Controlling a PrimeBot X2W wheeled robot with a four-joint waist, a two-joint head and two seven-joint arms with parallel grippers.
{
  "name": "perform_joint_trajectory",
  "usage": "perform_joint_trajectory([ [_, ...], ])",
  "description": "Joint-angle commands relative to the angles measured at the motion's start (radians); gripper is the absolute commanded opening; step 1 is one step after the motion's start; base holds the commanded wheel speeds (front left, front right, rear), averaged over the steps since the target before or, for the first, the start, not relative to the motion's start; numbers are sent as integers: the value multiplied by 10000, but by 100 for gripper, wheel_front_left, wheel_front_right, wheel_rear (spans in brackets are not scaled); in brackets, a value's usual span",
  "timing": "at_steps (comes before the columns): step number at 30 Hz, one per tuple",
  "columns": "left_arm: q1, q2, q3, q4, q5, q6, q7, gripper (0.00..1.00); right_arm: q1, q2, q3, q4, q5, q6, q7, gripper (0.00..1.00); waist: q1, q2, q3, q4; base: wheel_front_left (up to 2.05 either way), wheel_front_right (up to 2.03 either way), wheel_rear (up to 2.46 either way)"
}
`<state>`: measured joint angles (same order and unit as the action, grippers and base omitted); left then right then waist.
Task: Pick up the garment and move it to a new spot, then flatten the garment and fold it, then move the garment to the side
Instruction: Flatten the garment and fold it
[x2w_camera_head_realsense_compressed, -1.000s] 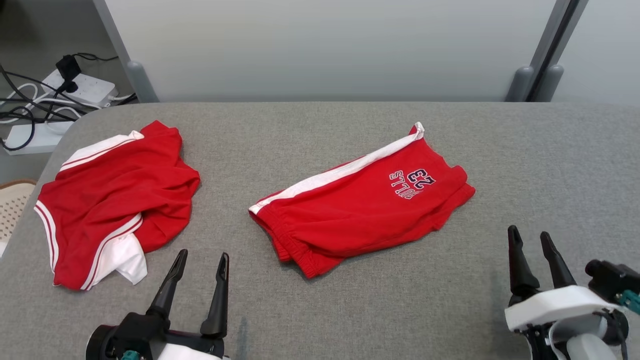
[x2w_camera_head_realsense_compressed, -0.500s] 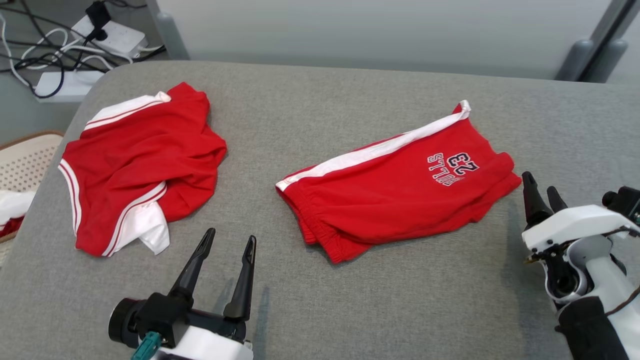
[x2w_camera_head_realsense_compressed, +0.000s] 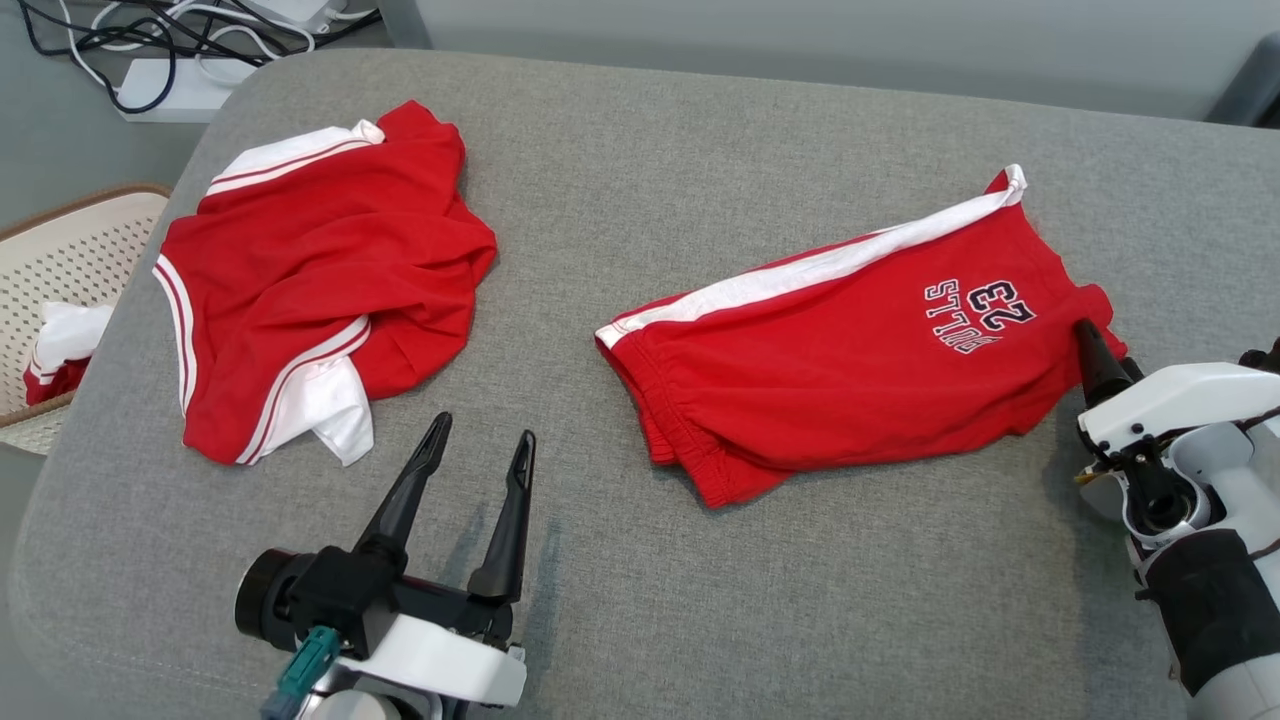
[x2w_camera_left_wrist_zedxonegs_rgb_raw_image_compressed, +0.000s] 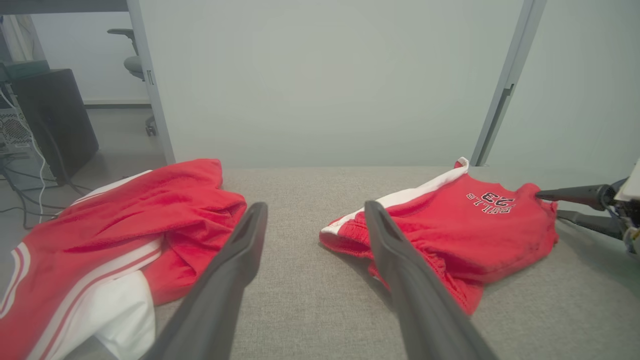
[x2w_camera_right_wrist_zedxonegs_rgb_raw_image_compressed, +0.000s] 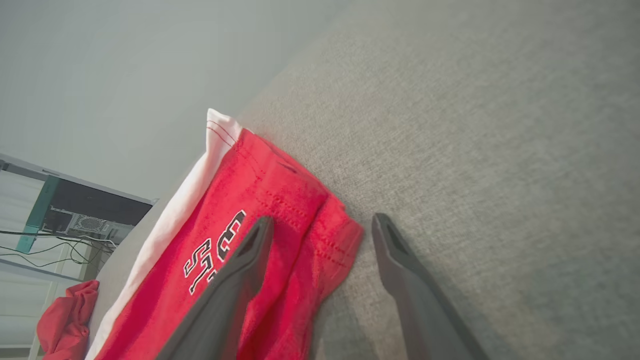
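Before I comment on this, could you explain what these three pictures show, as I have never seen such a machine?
It is a wheeled robot with two arms, each ending in a two-fingered gripper. One picture looks down from its head; the other two look along each wrist's fingers. On the grey padded table lie red shorts printed BULLS 23 and, to the robot's left, a crumpled red-and-white garment. A perforated basket stands beside the table. The left gripper hovers open over bare table. The right gripper is open too, its fingers astride the shorts' corner. Nothing is held.
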<state>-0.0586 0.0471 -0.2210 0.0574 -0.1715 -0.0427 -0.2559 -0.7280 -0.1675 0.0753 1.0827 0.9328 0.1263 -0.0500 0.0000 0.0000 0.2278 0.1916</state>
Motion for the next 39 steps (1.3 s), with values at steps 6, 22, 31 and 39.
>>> perform_joint_trajectory([
  [6,-662,32,30,-240,-77,67,-59,100,-691,59,286,525,263,44,209,100,0,0,286,210,0,0,0],
  [22,-772,32,124,-182,-95,150,-59,100,-660,79,947,731,377,44,85,0,0,0,327,19,0,0,0],
  [31,-725,32,269,-227,-7,102,-59,100,-14,77,1267,-58,564,44,-588,0,0,0,246,-441,0,0,0],
  [39,-713,32,357,-169,53,39,-59,100,711,-37,1481,-439,658,44,-1097,0,0,0,116,-934,0,0,0],
])
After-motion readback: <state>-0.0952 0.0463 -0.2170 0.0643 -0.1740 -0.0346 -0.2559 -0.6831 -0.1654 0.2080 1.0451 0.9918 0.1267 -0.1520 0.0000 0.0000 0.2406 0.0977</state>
